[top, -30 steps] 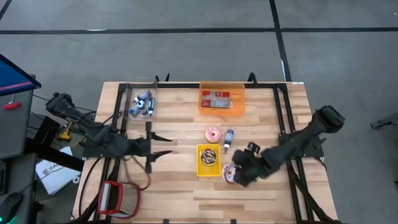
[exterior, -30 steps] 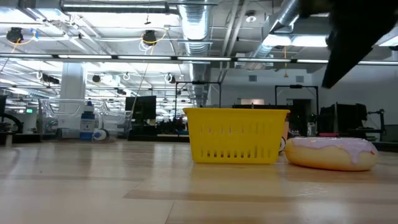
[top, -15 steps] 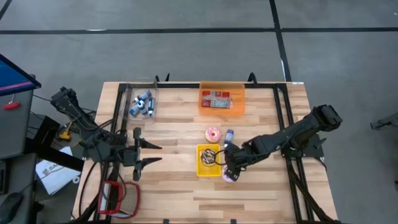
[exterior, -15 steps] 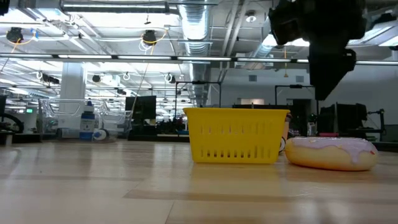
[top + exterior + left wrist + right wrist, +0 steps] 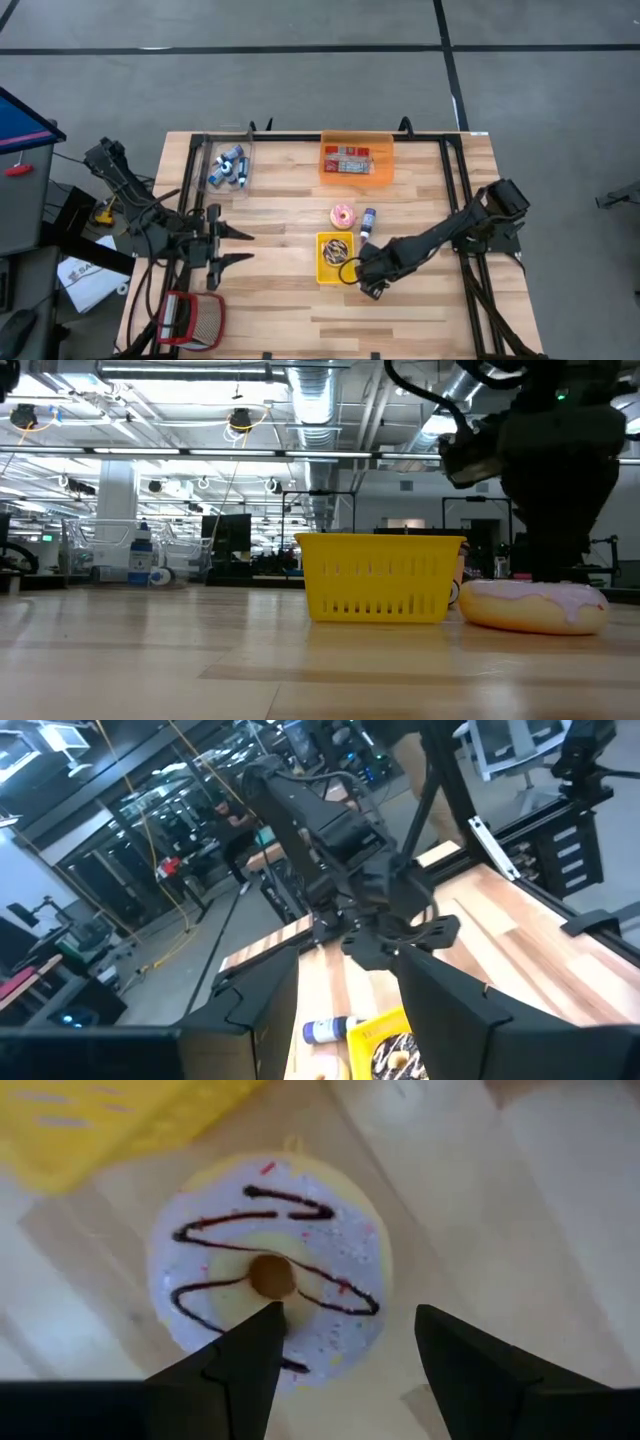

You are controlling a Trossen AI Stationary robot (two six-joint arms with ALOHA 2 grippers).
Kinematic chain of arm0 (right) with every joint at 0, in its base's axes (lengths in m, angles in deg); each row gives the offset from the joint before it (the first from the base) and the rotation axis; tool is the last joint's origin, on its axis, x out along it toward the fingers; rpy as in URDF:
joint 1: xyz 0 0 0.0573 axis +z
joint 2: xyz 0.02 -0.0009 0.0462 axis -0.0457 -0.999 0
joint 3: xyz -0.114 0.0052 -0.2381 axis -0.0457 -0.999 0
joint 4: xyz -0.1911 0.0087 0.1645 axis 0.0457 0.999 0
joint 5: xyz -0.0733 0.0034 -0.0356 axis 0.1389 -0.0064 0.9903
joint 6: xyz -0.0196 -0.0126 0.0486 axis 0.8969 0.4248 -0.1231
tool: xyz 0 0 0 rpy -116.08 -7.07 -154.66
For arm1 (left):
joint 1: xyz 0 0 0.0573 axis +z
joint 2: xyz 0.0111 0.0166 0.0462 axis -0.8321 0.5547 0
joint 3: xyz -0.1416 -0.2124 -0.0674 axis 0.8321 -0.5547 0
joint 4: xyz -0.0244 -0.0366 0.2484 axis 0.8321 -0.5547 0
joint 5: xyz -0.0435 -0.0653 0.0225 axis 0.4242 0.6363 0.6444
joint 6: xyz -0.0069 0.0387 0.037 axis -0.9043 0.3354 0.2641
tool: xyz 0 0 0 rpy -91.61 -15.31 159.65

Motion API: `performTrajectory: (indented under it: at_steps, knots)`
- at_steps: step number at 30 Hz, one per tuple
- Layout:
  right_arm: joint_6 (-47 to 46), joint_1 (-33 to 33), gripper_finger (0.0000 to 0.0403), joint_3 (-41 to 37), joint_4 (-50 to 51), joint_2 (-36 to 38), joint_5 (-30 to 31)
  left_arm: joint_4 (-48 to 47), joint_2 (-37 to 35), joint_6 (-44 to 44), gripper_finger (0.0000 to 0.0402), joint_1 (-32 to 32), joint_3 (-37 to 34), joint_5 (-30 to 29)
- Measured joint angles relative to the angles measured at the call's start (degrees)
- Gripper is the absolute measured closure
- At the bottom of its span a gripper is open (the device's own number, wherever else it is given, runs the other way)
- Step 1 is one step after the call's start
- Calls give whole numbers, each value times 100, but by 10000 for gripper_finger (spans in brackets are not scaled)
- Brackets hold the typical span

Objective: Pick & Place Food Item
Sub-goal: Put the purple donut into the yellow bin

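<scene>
My right tool (image 5: 340, 1355), fingers spread open and pointing down, hangs directly over the lilac-iced doughnut (image 5: 272, 1270) with its dark zigzag drizzle; one finger (image 5: 245, 1355) overlaps the doughnut's edge while the other stands over the bare wooden surface (image 5: 560, 1200), and I cannot tell whether either touches the icing. The doughnut lies on the surface just beside the yellow basket (image 5: 380, 577), outside it. My left tool (image 5: 232, 248) waits well apart at the surface's far side, pointing level, its fingers parted and empty.
</scene>
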Motion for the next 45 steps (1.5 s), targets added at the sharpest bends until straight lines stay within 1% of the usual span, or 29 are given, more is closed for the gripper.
performTrajectory:
  at_steps: [13, 45]
  knots:
    - [85, -31, 183, 4, -288, -37, 160, 2, 0, -48, 236, 3, 0, 1]
    - [282, -94, 184, -2, -321, -78, 160, 2, 0, -54, 236, 3, 0, 3]
